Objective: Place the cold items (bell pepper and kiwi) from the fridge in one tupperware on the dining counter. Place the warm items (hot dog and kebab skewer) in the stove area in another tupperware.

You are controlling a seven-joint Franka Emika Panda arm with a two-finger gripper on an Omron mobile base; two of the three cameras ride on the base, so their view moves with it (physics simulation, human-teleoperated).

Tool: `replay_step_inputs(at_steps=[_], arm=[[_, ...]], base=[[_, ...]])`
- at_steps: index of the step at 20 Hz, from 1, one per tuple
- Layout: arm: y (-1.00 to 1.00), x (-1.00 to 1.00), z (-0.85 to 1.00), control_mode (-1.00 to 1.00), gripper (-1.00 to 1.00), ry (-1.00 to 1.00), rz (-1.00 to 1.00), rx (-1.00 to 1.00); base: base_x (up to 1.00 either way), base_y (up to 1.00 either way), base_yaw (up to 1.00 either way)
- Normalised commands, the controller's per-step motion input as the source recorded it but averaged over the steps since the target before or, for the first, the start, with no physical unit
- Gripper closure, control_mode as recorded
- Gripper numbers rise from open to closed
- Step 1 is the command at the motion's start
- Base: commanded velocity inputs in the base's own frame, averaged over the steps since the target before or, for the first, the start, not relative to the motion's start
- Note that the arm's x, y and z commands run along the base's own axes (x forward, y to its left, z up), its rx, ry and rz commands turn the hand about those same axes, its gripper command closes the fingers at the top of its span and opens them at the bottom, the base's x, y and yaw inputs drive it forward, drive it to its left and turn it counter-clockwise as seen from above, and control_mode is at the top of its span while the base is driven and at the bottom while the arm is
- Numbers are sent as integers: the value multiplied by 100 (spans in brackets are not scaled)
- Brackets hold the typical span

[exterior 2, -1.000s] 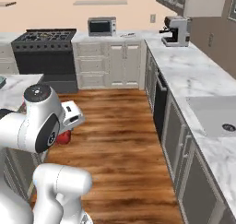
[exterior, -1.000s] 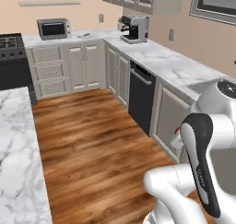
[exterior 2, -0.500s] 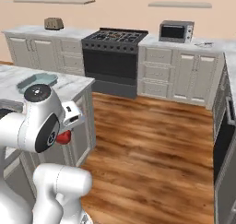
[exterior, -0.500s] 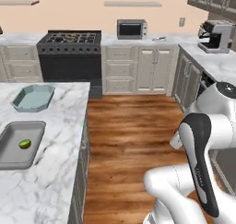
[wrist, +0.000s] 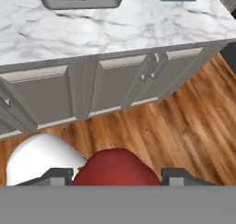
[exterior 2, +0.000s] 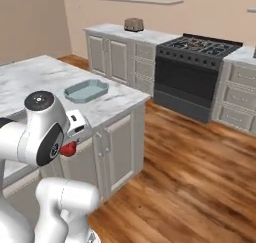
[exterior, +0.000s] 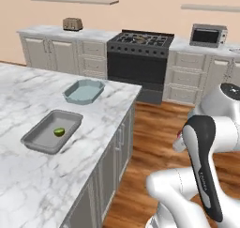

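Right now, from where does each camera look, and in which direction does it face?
Left base view: behind the arm's left, facing the island counter, grey tupperware and stove; arm lower right.
Right base view: behind its right; arm lower left.
Hand view: along the hand, holding the red bell pepper.
All share the counter.

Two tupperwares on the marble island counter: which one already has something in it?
The grey rectangular tupperware, nearer the base: a green kiwi lies in it. The pale blue tupperware beyond it, toward the stove, holds nothing.
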Motion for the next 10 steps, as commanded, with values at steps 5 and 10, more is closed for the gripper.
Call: replay_step_inputs(at_steps=[5, 10], arm=[[0, 0, 0, 100, 100, 0, 0, 0], [0, 0, 0, 100, 100, 0, 0, 0]], base=[[49, -30, 59], [27, -24, 60]])
